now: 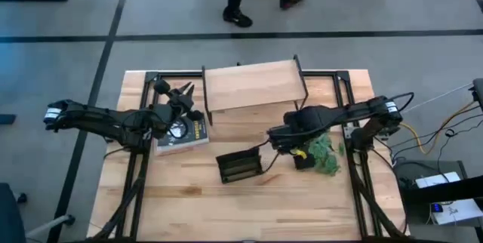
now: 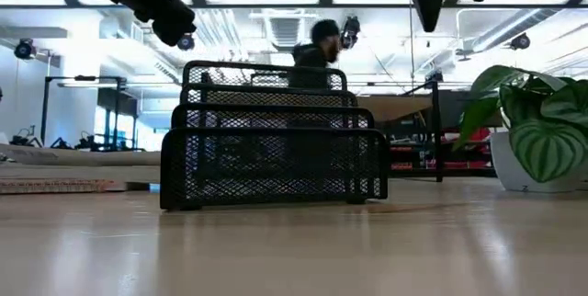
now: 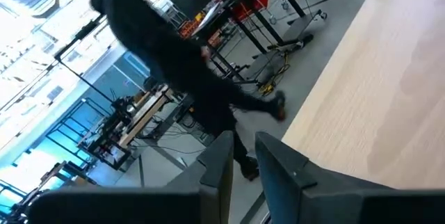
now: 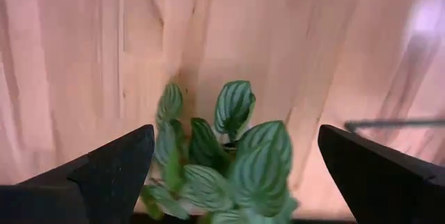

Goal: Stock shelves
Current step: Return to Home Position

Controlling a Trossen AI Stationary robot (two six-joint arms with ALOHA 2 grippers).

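A: Where's the shelf [image 1: 253,84]?

B: Rear centre of the tabletop [image 1: 302,213]. Light wood board on thin black legs, long side running left-right.

A: Right gripper [image 4: 236,137]?

B: Hangs over the plant [image 1: 323,155], mid-right of the tabletop. Fingers spread wide, one on either side of the leaves in the wrist view. They aren't touching the leaves and hold nothing. In the low view the two dark finger ends sit at the top edge, well above the white vase [image 2: 513,169].

A: Left gripper [image 3: 243,158]?

B: Over the left-rear part of the tabletop, near the shelf's left end. Only a narrow gap btwn the fingers, nothing in it.

A: Other stuff?

B: Black mesh desk organizer [image 1: 240,166] stands on the tabletop in front of the shelf, well apart from it and just left of the plant. A book [image 1: 183,135] lies flat left of the organizer, partly under the left arm. One person [image 1: 256,1] is on the floor beyond the tabletop — dark clothes, legs apart in a stride.
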